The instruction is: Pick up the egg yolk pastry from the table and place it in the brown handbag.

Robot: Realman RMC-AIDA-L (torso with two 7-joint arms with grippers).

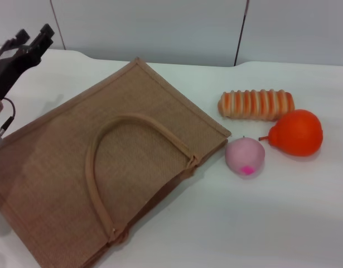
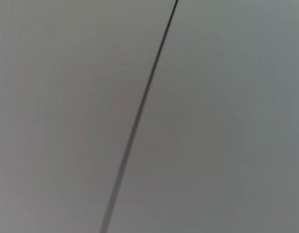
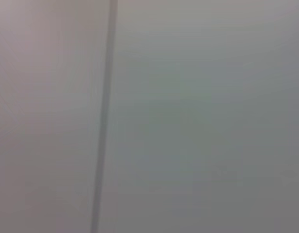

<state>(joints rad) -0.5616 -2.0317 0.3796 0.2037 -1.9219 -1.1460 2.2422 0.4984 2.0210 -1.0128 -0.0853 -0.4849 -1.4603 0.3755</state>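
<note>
- on the white table (image 1: 305, 223) we find no egg yolk pastry in any view; it may be inside the bag or out of frame, we cannot tell which.
- the large tan-brown woven jute handbag (image 1: 59, 167) lies flat. its long axis runs from the near left towards the far middle, and its mouth faces the robot's right, towards the food.
- its looped fabric handle (image 1: 93, 162) is folded back over the face. the mouth looks pressed closed, so a pastry could be pushed against the jute and not go in.
- the left gripper (image 1: 33, 32) hangs beyond the bag's far left corner, its black fingers apart and holding nothing. the right gripper is out of sight.
- both wrist views show only a grey wall panel (image 2: 227, 116).
- the long orange-striped bread roll (image 1: 256, 105), the orange pear-shaped toy (image 1: 296, 133) and the pink round peach-like ball (image 1: 245, 156) lie close together. the risk, we judge, is that the ball is taken for the pastry.
</note>
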